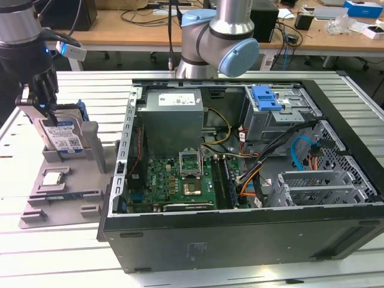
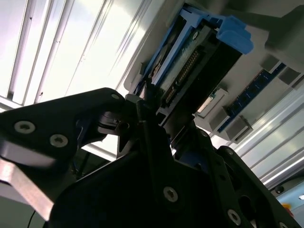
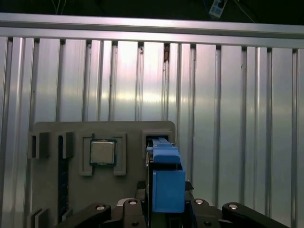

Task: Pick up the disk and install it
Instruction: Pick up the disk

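**Exterior view.** I judge the step in hand to be the pick-up, with the install not yet begun. The black pincer [image 1: 50, 113] hangs right at the top edge of the disk [image 1: 63, 137], a flat rectangular silver metal hard drive with a white-and-blue label and a blue plastic frame along its edges. The disk stands upright in a slot of the grey plastic holder tray [image 1: 42, 210] and has not been lifted out of it. A small square silver processor chip [image 1: 53, 178] lies flat in a pocket of the same tray, just beside the disk's slot. The open black computer case [image 1: 240, 240] lies next to the tray, on the exterior view's right. Its large grey metal cage with a blue latch [image 1: 267, 99] is at the far side of the case from the tray.

**Second wrist view.** The disk [image 2: 190, 61] is seen end-on, showing its connector row and blue frame. The pincer's black body reaches right up to its near edge. Whether the pincer is spread around the disk or already pressed onto it cannot be told.

**First wrist view.** The disk's blue frame [image 3: 164, 175] rises from the tray [image 3: 52, 135] straight in line with the middle of the pincer [image 3: 166, 217]. The chip [image 3: 103, 152] sits in the tray just beside it.

In my judgement, getting the disk out calls for a square, firm hold and a straight pull along the slot. A tilted pull could bind the frame against the tray walls.
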You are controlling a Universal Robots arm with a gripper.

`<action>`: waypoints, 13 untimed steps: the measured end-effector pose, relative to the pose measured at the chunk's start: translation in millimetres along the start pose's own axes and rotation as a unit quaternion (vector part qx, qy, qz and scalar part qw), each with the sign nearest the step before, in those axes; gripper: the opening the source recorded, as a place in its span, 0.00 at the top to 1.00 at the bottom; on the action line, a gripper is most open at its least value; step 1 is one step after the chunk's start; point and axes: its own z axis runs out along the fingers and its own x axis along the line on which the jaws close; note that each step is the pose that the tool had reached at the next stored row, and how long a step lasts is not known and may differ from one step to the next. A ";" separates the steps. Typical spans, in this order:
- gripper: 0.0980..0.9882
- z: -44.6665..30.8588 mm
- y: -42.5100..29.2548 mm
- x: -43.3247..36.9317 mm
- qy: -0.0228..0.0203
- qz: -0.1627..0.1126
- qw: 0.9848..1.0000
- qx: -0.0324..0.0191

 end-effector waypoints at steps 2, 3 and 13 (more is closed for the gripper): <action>0.70 -5.0 0.2 -0.3 0.000 0.000 1.000 0.000; 0.70 -7.9 0.4 -0.5 0.000 0.000 1.000 0.000; 0.70 -47.6 2.4 -4.5 0.000 0.000 1.000 0.000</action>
